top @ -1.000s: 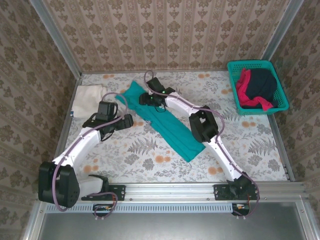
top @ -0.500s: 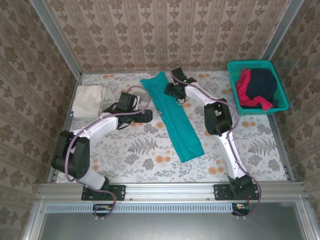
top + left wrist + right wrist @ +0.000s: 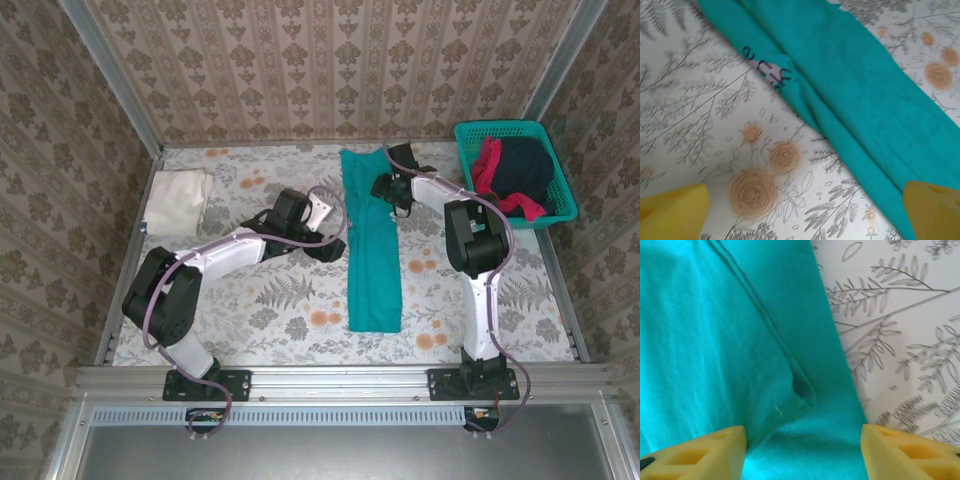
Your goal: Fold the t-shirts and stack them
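The teal t-shirt (image 3: 373, 250) lies folded into a long narrow strip on the floral tabletop (image 3: 260, 310). It runs from the far edge toward the near edge, right of centre.

The left jaws stand apart just beside the strip's left edge, about midway along it. In the left wrist view their yellow fingertips (image 3: 671, 212) sit wide at the bottom corners. The teal t-shirt (image 3: 865, 100) crosses diagonally there, its edge reaching down to the right-hand fingertip, while bare tabletop (image 3: 700, 125) fills most of the gap. A small white label (image 3: 771, 73) with dark print shows at the cloth's edge.

The right jaws are also apart, over the far part of the strip on its right side. In the right wrist view the teal t-shirt (image 3: 700, 340) spans the gap between the yellow fingertips (image 3: 910, 452), with a stitched hem corner (image 3: 799, 390) just ahead of them. Whether the pads press the cloth I cannot tell.

A cream-white t-shirt (image 3: 178, 200) lies folded at the far left. A teal basket (image 3: 500, 126) at the far right holds a red t-shirt (image 3: 488, 175) and a dark navy t-shirt (image 3: 527, 168).
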Controlling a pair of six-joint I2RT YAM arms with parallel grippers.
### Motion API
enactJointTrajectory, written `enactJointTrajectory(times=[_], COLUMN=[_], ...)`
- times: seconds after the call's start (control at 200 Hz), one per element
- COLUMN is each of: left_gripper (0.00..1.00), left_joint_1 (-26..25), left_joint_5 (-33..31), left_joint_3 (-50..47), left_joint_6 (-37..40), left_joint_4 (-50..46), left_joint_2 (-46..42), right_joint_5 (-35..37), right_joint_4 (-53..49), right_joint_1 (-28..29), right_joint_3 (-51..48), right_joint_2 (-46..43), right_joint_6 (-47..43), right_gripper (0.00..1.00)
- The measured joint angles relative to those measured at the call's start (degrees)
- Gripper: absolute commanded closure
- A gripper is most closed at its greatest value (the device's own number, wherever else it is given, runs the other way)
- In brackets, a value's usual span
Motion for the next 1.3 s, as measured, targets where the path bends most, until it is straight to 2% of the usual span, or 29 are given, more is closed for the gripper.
enactJointTrajectory(times=[0.12, 0.26, 0.335, 0.495, 0.525, 0.62, 0.74, 0.83, 1.07, 1.3], left_gripper=[0.00, 0.00, 0.00, 0.00, 0.00, 0.00, 0.00, 0.00, 0.00, 0.00], left_joint_1=[2.0, 3.8, 4.7, 9.5, 10.5, 11.9, 11.5, 11.4, 11.4, 11.1], left_joint_5=[4.5, 9.2, 11.3, 17.0, 17.7, 19.1, 20.5, 21.1, 22.1, 23.1], left_joint_3=[0.0, -0.5, -0.5, -0.8, -1.0, -2.6, -6.3, -9.6, -13.3, -14.3], left_joint_6=[1.9, 6.6, 9.2, 13.3, 14.4, 18.4, 23.3, 28.4, 37.9, 40.5], left_joint_4=[1.6, 3.0, 1.9, -1.9, -2.8, -4.3, -5.2, -6.2, -10.2, -11.2], left_joint_2=[0.6, 0.6, 0.4, -2.0, -3.1, -6.9, -12.2, -15.8, -21.3, -23.1], right_joint_5=[-1.7, -3.0, -3.6, -4.3, -4.2, -3.2, -2.8, -3.7, -4.4, -4.3], right_joint_4=[4.2, 9.0, 10.0, 9.8, 9.5, 7.6, 3.3, -1.8, -15.5, -16.9], right_joint_1=[0.1, 0.3, 0.4, 1.8, 2.6, 6.8, 15.3, 20.9, 29.7, 37.8], right_joint_3=[-8.2, -19.1, -23.8, -32.5, -34.3, -39.5, -45.0, -47.5, -51.2, -52.8], right_joint_2=[-7.4, -21.4, -29.6, -44.8, -47.5, -55.1, -62.6, -65.4, -65.7, -58.8], right_joint_6=[-5.4, -15.5, -21.4, -33.9, -36.0, -42.0, -50.1, -55.1, -62.5, -63.3], right_gripper=[0.27, 0.19, 0.18, 0.07, 0.04, 0.03, 0.05, 0.08, 0.09, 0.13])
